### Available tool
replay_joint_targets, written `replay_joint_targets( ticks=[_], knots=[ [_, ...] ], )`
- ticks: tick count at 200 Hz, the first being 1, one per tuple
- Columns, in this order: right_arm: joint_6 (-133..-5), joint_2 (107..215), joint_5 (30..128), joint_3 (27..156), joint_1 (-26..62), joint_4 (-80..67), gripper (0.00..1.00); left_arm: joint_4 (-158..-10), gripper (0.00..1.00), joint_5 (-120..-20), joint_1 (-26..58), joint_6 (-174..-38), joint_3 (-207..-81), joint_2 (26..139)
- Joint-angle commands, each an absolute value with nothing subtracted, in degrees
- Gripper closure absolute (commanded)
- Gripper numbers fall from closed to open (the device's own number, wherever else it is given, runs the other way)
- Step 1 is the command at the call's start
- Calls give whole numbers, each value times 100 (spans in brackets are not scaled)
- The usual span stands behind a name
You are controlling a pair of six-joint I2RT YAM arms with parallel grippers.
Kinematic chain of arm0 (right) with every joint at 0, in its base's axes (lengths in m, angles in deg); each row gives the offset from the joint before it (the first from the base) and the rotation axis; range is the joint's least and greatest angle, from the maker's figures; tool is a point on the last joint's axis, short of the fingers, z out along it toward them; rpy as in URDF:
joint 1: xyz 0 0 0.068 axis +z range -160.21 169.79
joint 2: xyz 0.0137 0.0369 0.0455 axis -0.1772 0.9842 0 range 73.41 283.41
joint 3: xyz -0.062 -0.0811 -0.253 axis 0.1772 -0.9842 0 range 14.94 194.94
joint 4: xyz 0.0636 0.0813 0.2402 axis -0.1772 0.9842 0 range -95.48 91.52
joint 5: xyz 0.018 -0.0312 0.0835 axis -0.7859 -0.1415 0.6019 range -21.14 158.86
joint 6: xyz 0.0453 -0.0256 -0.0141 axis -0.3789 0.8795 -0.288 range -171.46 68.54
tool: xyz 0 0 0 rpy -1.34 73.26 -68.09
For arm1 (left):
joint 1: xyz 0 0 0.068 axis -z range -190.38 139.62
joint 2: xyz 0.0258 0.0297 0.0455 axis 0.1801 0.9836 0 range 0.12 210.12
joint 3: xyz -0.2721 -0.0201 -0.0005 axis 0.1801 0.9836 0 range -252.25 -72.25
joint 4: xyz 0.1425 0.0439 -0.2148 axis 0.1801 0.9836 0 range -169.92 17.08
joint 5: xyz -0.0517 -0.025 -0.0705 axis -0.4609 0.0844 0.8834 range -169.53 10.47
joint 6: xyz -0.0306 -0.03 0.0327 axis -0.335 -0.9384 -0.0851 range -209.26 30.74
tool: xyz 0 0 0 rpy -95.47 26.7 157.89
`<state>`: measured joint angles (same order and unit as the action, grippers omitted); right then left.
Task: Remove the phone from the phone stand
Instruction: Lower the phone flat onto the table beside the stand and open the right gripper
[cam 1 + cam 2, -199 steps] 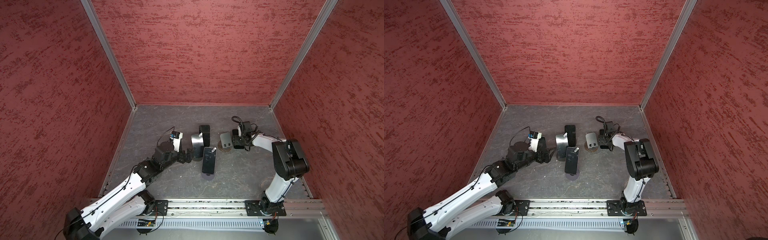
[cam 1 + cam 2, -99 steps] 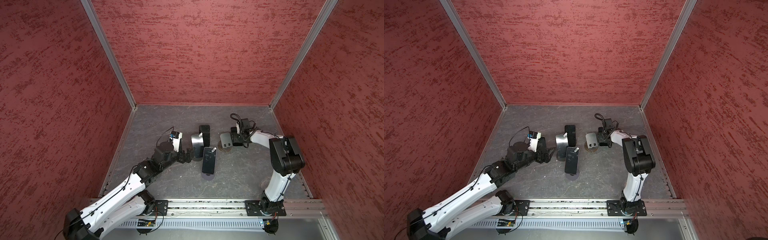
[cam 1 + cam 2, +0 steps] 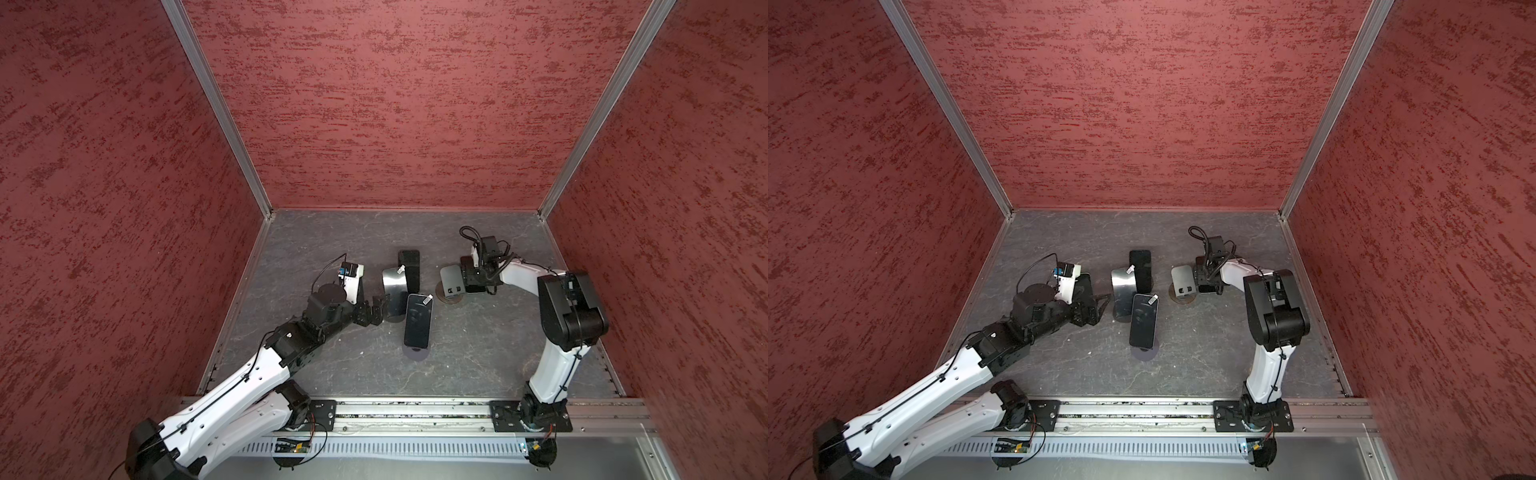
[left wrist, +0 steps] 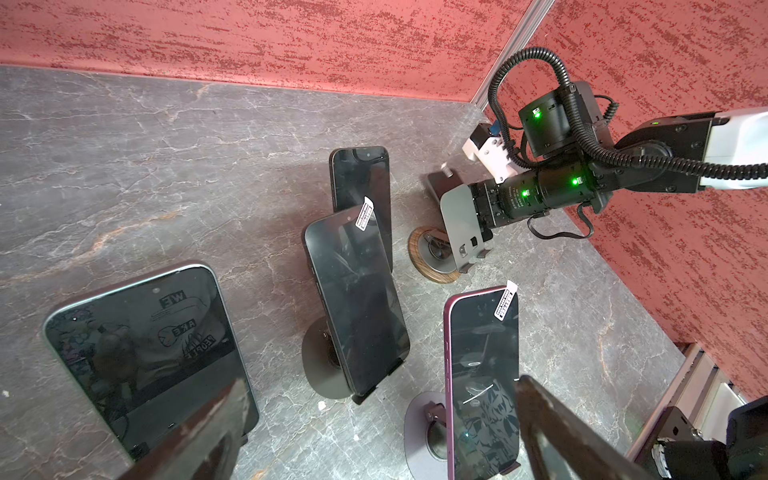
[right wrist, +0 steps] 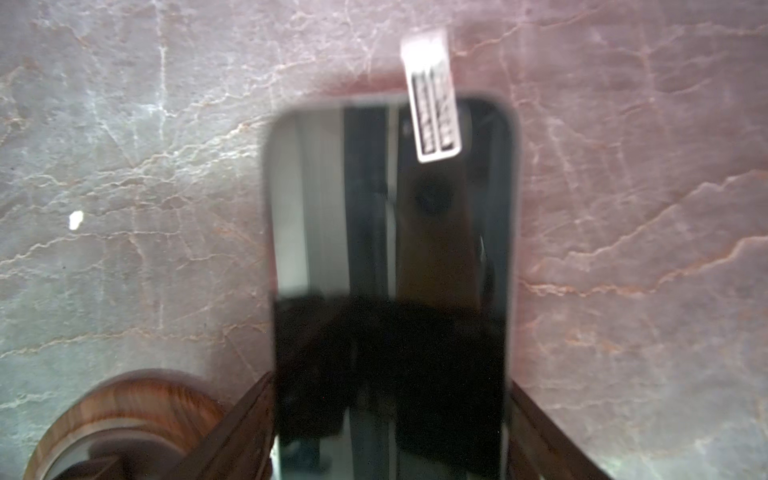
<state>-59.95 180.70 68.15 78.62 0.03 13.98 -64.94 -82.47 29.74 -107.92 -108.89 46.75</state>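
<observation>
Toward the back right corner of the desk [image 3: 478, 361], my right claw [image 5: 390, 380] reaches in low behind the grey plate of the phone stand [image 4: 461, 220]. The back wall [image 3: 395, 124] and the right wall [image 3: 685, 249] are both near it. Bare desk lies open between my arm and the right wall, and more of it runs toward the front rail [image 3: 415, 411]. Toward the middle the way is crowded, where the other phones [image 4: 357, 303] lean on their stands.

The phone [image 5: 390, 249] is off the stand, behind the plate and beside the wooden foot [image 5: 124, 415]. Its screen faces up at me. Its long axis runs straight out from the claw, with the sticker [image 5: 432, 104] at the far end. Its near end sits between my fingers [image 5: 249, 415], one at each long edge. Whether they pinch it or only flank it I cannot tell, nor whether it rests on the desk.

My left claw [image 4: 380, 382] stands spread wide and holds nothing. It is close by the middle phones and well apart from the right claw.
</observation>
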Motion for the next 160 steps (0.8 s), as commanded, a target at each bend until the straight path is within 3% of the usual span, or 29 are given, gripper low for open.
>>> replay_joint_targets(
  ticks=[1,160],
  knots=[
    [-6023,18309,6794,7823,-26,1992,22,-6595,1,-8293,2944,-10769,-10930,4618],
    [-6322,17885,6838,7953,-36,1969,17,-6534,1,-8293,2944,-10702,-10969,4644]
  ],
)
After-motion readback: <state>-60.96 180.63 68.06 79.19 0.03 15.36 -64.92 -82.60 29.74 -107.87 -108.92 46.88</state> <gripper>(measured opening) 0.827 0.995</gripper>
